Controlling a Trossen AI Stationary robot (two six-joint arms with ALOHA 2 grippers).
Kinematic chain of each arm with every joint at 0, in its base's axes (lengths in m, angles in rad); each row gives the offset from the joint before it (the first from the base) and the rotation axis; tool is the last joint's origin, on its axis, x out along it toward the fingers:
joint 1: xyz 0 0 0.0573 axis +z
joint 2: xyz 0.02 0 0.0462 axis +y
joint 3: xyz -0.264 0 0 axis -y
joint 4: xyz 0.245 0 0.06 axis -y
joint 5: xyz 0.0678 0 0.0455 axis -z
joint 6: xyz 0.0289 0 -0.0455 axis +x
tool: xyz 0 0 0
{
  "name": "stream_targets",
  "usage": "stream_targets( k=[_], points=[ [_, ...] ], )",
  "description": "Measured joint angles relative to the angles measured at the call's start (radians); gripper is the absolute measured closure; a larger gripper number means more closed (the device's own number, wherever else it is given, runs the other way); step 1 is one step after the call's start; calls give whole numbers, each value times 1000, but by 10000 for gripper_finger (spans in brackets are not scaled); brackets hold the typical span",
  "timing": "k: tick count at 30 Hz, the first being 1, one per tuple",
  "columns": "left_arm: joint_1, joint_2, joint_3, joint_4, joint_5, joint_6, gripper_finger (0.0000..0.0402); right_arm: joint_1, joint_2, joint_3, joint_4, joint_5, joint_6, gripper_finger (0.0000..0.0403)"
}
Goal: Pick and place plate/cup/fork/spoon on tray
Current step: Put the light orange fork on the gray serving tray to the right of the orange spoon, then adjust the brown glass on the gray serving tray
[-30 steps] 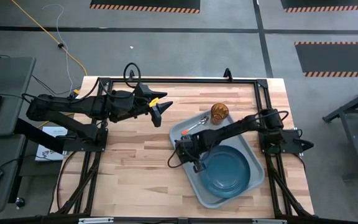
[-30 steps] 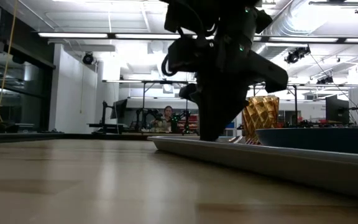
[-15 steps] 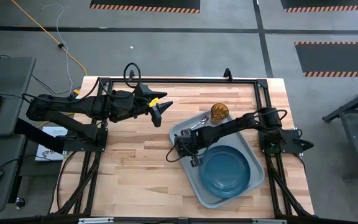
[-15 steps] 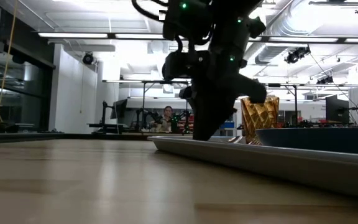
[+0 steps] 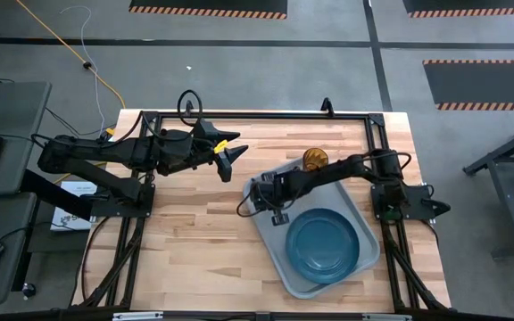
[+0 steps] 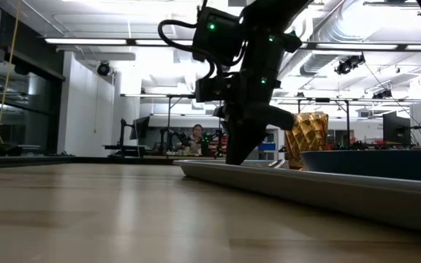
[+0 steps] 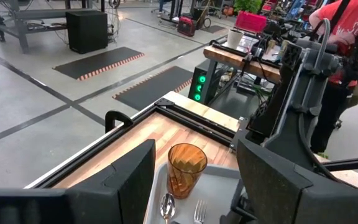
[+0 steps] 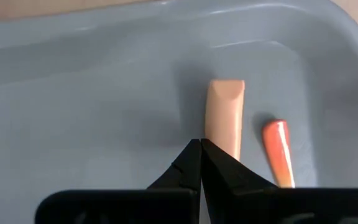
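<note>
The pale grey-blue tray (image 5: 275, 254) lies on the table's right half. The dark blue plate (image 5: 326, 245) rests in its near part. The amber cup (image 5: 315, 159) stands upright at its far corner, and the left wrist view shows it (image 7: 185, 167) too. The spoon (image 7: 166, 205) and fork (image 7: 199, 211) lie side by side in the tray. My right gripper (image 8: 201, 148) is shut low over the tray's far left part (image 5: 259, 198), beside the fork's pale handle (image 8: 224, 115). The spoon's orange handle (image 8: 278, 152) lies farther off. My left gripper (image 5: 230, 160) is open and empty, above the table's far middle. My right gripper's shut tips point down at the tray floor, right beside the free end of the fork's pale handle (image 8: 213, 134). I cannot tell whether they touch the handle or the tray.
Bare wooden tabletop (image 5: 186, 232) lies left of the tray. A black frame rail (image 5: 257, 116) runs around the table's edges. A person (image 7: 353, 37) stands beyond the table's right side, and another person (image 6: 196, 135) sits far back in the room.
My right gripper, still shut, has gone from the plate's left side toward the table's far edge, along the tray's left part, to the utensils' handle ends. The plate, cup and tray have stayed put.
</note>
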Motion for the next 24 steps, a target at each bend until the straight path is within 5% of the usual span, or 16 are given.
stream_targets(
  k=[7,15,24],
  points=[
    [0,0,0,0,0,0,188,-18,-4,0,-41,-7,6,403],
    [0,0,0,0,-5,2,188,0,-15,-8,-290,4,19,403],
    [0,0,0,2,-6,2,188,-45,-205,-238,-212,-1,114,403]
  ],
)
